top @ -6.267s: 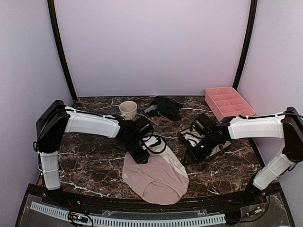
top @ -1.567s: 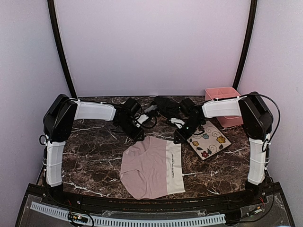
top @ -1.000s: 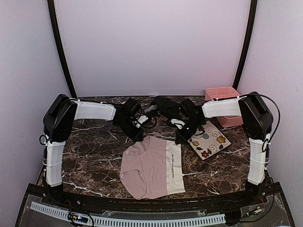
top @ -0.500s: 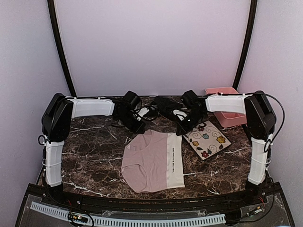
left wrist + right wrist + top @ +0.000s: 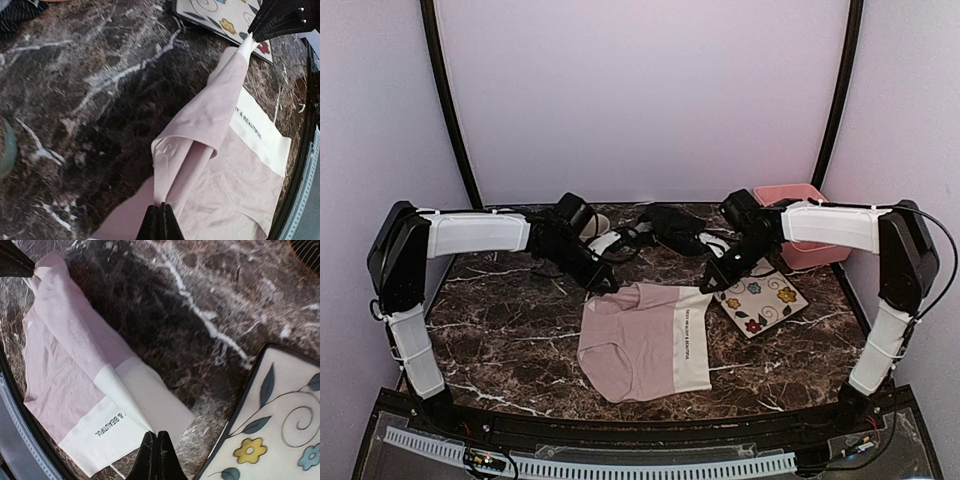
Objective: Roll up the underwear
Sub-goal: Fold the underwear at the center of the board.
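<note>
Pink underwear (image 5: 640,345), seemingly lifted, is clamped by left fingers (image 5: 152,227) and right fingers (image 5: 148,460).

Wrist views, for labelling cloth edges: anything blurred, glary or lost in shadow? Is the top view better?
Left wrist: pink underwear sharp, print legible, folds softly shaded; the frame's left edge is blurred. Right wrist: cloth and flowered plate crisp, no glare. Top external: even light, but black underwear merges with dark marble.

Dark marble table (image 5: 500,330) under pink-and-white underwear (image 5: 640,345), black underwear (image 5: 672,228), flowered plate (image 5: 757,295), pink tray (image 5: 805,255).
</note>
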